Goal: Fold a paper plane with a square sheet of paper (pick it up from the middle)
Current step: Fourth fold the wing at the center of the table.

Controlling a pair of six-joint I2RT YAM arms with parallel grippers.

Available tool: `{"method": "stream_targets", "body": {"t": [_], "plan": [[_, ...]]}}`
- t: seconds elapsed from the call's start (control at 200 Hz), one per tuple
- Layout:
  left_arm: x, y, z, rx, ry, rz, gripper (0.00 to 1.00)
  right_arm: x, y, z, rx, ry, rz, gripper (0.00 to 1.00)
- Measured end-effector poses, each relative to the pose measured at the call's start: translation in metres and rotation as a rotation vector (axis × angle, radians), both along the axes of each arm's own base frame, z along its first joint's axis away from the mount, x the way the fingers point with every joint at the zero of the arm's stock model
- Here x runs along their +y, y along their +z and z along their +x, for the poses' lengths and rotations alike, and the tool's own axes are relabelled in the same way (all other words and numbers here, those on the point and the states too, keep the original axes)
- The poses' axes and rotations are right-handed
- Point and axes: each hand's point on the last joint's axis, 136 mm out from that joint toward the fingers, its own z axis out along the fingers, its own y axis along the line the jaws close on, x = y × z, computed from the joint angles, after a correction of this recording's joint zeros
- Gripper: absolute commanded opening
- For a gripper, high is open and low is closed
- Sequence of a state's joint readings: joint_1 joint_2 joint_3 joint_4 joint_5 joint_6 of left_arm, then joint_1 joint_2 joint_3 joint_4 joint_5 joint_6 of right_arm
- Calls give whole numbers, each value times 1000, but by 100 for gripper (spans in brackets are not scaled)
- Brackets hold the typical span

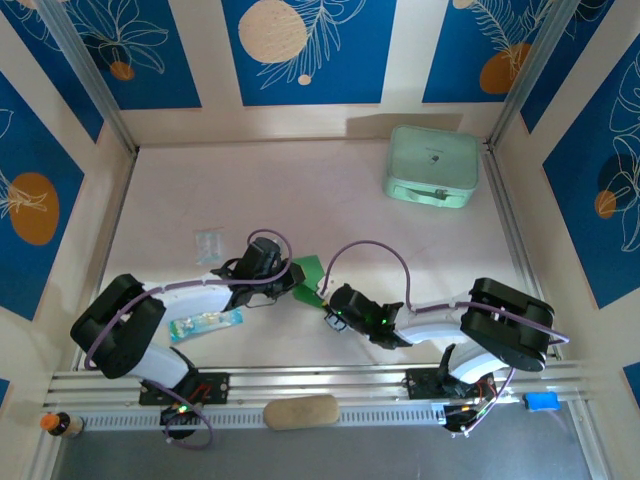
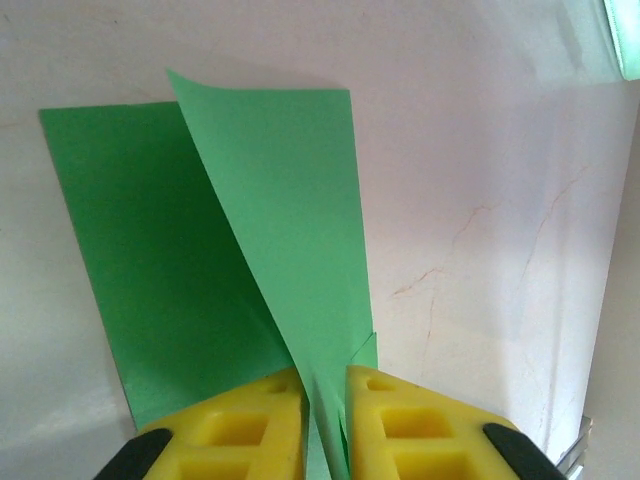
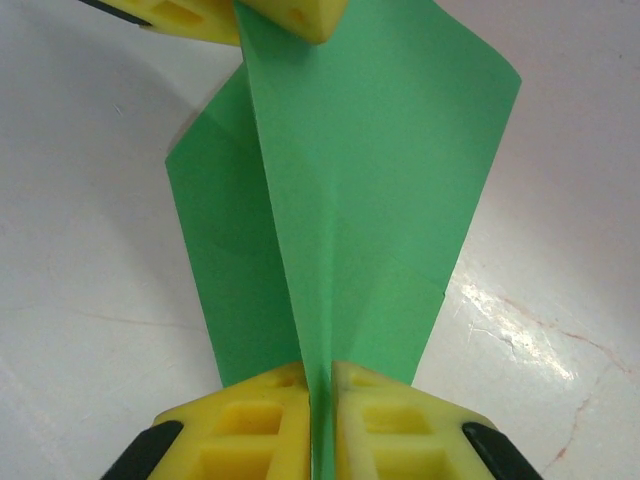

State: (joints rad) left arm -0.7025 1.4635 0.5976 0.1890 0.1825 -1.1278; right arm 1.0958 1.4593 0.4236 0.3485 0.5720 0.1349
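Top external: my left fingers (image 1: 292,279) and right fingers (image 1: 327,297) meet on the sheet of paper (image 1: 309,268), mid-table (image 1: 300,190).
Green sheet sits between my two arms; the mint case (image 1: 432,166) is well apart at the back right. Left wrist: left fingers (image 2: 250,425) loosely around the sheet's (image 2: 270,200) raised fold, one flap flat on the table. Right wrist: right fingers (image 3: 250,420) pinch the same ridge (image 3: 370,180), and my left fingers (image 3: 290,15) sit loosely around its far end.
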Motion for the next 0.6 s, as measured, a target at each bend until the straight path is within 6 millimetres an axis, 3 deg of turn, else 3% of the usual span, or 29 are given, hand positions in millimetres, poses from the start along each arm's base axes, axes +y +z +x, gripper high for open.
{"method": "stream_targets", "body": {"t": [0.6], "plan": [[2, -3, -2, 15, 0, 13, 18, -1, -3, -2, 38, -16, 17, 12]]}}
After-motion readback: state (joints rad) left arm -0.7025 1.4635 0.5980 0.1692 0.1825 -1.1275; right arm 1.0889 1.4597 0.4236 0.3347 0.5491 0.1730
